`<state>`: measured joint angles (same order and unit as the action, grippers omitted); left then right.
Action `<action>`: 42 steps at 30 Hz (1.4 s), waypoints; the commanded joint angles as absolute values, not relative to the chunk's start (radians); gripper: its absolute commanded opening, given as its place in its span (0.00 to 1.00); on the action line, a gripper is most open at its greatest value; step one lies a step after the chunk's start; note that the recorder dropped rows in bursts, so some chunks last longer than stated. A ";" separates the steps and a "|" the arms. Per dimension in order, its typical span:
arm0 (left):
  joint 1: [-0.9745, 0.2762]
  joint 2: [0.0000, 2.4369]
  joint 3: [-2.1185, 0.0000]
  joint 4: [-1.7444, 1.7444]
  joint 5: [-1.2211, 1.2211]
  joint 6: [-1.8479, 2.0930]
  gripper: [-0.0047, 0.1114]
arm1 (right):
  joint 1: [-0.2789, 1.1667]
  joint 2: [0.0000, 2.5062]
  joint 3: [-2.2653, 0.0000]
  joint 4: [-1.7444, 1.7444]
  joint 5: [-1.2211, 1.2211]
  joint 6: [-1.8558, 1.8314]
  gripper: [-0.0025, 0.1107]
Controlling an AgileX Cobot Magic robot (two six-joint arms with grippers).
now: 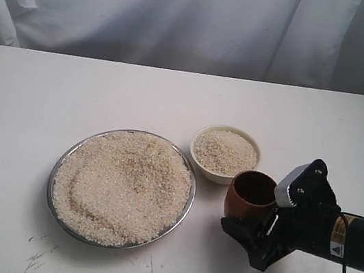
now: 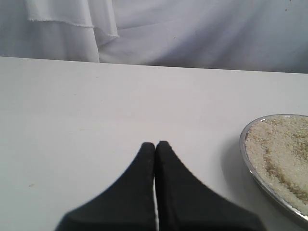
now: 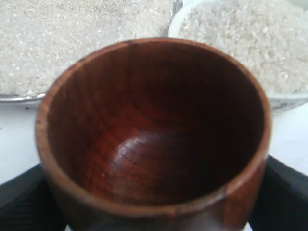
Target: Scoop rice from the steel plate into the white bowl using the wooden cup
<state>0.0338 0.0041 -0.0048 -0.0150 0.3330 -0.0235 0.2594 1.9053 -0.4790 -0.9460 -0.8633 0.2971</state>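
Note:
The steel plate [image 1: 186,206] lies at table centre with a wide heap of rice [image 1: 122,186] on it. To its right stands the white bowl [image 1: 220,175], filled with rice [image 1: 225,150]. Just in front of the bowl, my right gripper [image 1: 250,220] is shut on the wooden cup [image 1: 251,196], which stands upright. In the right wrist view the cup [image 3: 154,134] is empty inside, with the plate's rice [image 3: 72,38] and the bowl's rice [image 3: 245,43] beyond it. My left gripper [image 2: 155,144] is shut on nothing, over bare table left of the plate [image 2: 248,161].
A white cloth backdrop [image 1: 186,19] hangs behind the table's far edge. The white table [image 1: 32,120] stretches to the left of the plate. Small dark scuff marks [image 1: 38,259] lie near the front edge.

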 commanded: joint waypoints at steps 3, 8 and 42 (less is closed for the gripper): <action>0.031 0.000 0.000 -0.014 0.319 -0.024 0.04 | 0.225 2.002 -0.487 -0.943 -0.934 0.304 0.88; 0.031 0.000 0.000 -0.014 0.319 -0.024 0.04 | 0.208 1.994 -0.487 -0.976 -0.998 0.306 0.93; 0.031 0.000 0.000 -0.014 0.319 -0.024 0.04 | 0.228 1.072 -0.486 -0.506 -0.497 0.406 0.02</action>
<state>0.0338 0.0041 -0.0048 -0.0150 0.3330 -0.0235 0.2190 1.0995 -0.4852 -0.5824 -0.6231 0.4792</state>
